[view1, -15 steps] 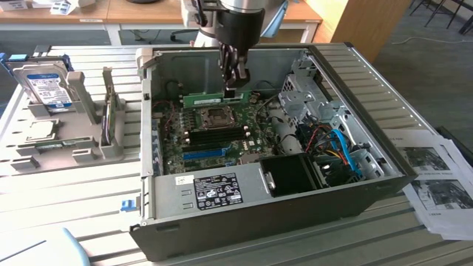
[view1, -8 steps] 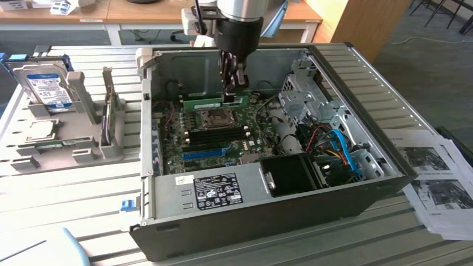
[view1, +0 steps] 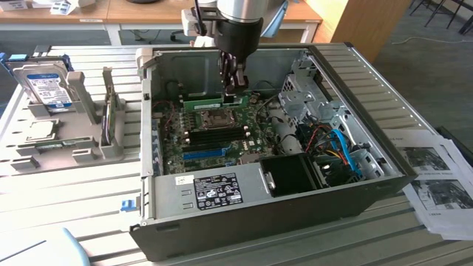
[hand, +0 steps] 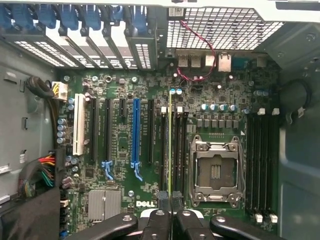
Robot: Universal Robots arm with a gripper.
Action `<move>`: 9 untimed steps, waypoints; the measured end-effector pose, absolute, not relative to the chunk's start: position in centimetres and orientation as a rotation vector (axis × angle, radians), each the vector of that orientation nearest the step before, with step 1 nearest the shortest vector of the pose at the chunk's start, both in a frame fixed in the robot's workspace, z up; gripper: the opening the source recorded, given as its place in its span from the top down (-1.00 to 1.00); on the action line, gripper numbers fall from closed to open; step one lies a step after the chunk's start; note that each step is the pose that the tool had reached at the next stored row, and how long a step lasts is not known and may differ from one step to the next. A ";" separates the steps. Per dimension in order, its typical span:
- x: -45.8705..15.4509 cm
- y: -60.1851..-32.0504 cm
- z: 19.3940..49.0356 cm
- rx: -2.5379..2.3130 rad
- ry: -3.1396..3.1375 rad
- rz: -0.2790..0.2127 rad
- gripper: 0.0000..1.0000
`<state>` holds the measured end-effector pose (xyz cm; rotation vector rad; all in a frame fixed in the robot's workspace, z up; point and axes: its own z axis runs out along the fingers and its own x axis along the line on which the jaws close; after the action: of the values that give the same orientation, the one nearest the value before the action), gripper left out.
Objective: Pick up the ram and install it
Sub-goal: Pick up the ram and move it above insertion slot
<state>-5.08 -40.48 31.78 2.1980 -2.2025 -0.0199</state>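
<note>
The jaws clench the ram point(view1: 204, 103) low inside the case, over the slots just on the near side of the CPU socket point(view1: 216, 117). Any skew or offset from the slot line risks jamming it or stressing the motherboard point(view1: 174, 156).

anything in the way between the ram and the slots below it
Nothing visible does. The gripper is shut on the ram, which hangs edge-on over the bare black slots beside the CPU socket. No cable or card crosses that stretch of the motherboard.
</note>
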 end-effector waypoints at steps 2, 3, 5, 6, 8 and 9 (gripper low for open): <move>-5.1 -40.5 31.8 2.190 -2.210 -0.020 0.78; -5.1 -40.5 31.8 2.189 -2.211 -0.020 0.78; -5.1 -40.5 31.8 2.189 -2.211 -0.020 0.78; -5.0 -40.5 31.8 2.189 -2.211 -0.020 0.78; -4.7 -40.5 31.8 2.190 -2.211 -0.020 0.78; -4.5 -40.5 31.8 2.189 -2.211 -0.020 0.78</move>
<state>-4.53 -40.48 31.77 2.1894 -2.2112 -0.0201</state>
